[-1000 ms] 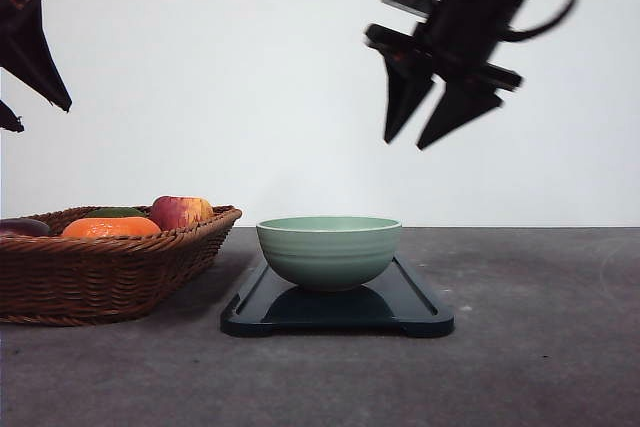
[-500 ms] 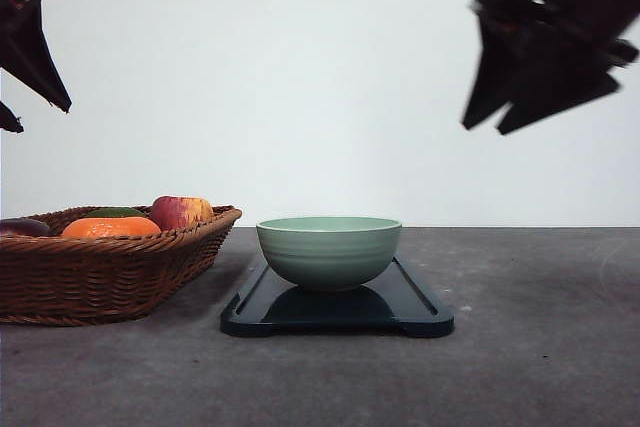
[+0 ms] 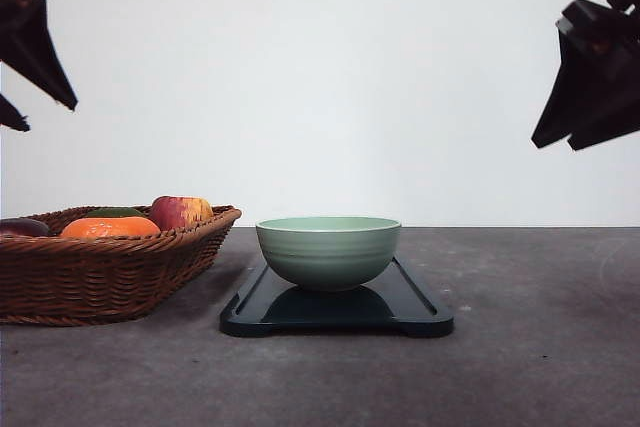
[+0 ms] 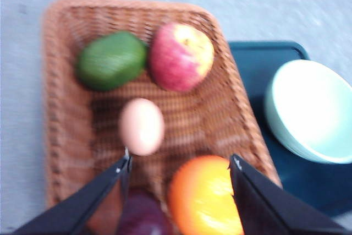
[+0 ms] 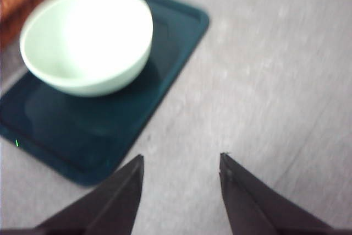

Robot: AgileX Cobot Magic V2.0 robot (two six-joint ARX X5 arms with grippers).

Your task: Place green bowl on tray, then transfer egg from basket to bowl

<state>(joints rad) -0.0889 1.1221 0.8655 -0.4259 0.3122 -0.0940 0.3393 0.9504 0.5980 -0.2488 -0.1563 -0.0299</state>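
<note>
The pale green bowl (image 3: 328,249) stands upright in the middle of the dark tray (image 3: 415,315); it is also in the right wrist view as the bowl (image 5: 88,37) on the tray (image 5: 77,136). The wicker basket (image 3: 100,272) sits at the left. In the left wrist view the egg (image 4: 141,126) lies on the floor of the basket (image 4: 66,136). My left gripper (image 4: 180,163) hangs open high over the basket, with the egg just beyond its fingertips. It is at the upper left as the left gripper (image 3: 48,115). My right gripper (image 3: 553,145) is open and empty, high at the right, and below this right gripper (image 5: 181,157) is bare table beside the tray.
In the basket lie a red-yellow apple (image 4: 181,56), a green fruit (image 4: 111,60), an orange fruit (image 4: 204,196) and a dark purple thing (image 4: 143,218). The apple (image 3: 180,212) and orange fruit (image 3: 110,227) rise above the rim. Grey table (image 3: 540,347) stretches right of the tray.
My right gripper has swung from above the bowl far to the right, staying high and open. The left gripper has barely shifted. The bowl rests unmoved on the tray.
</note>
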